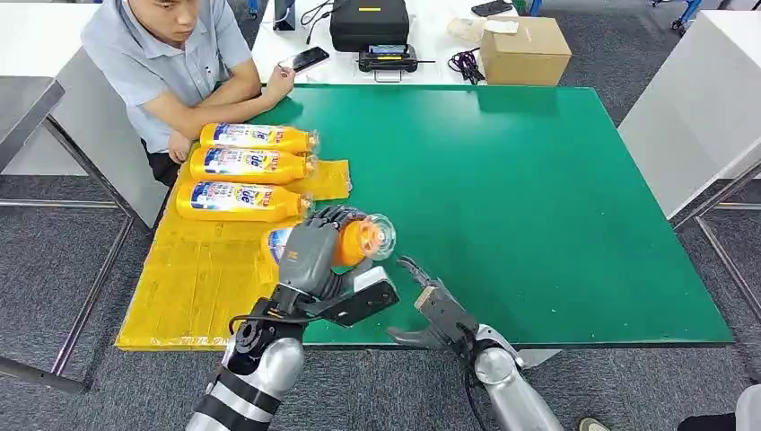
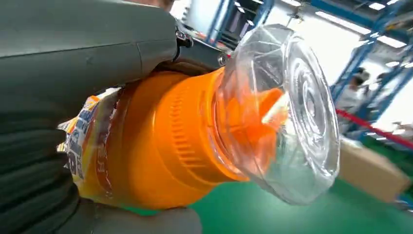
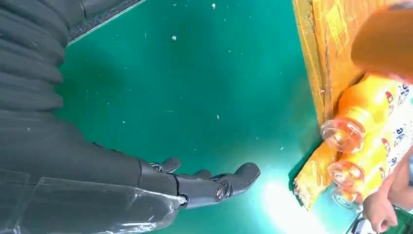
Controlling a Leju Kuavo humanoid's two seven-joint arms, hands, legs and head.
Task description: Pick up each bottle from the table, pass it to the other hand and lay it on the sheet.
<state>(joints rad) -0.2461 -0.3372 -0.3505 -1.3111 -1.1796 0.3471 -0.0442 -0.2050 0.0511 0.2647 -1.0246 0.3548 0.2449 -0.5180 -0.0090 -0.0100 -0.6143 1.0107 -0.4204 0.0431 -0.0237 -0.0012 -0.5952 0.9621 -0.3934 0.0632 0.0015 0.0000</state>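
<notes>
— Bottles first: how many are seen, and where are they placed?

— Three orange bottles (image 1: 242, 165) are laid side by side on the yellow sheet (image 1: 197, 287), caps turned toward the green table (image 1: 538, 206). A fourth bottle (image 1: 354, 241) is gripped by the left hand (image 1: 314, 256) above the sheet's edge, where yellow meets green.

— How much of the held bottle is made out?

— Little. In the head view its body is covered by the fingers; the orange neck, a strip of label and the clear cap (image 2: 292, 112) are shown. In the left wrist view the rest is cut off behind the grey cover.

— And the right hand?

— The right hand (image 1: 435, 310) is held over the table's near edge, just beside the left, fingers spread and nothing held. Its fingertips (image 3: 246, 174) are seen above bare green in the right wrist view.

— Anything else?

— A person (image 1: 170, 63) is seated at the far left corner, partly cropped. A cardboard box (image 1: 525, 49) and a black case (image 1: 368, 22) are set on the white table beyond.
</notes>
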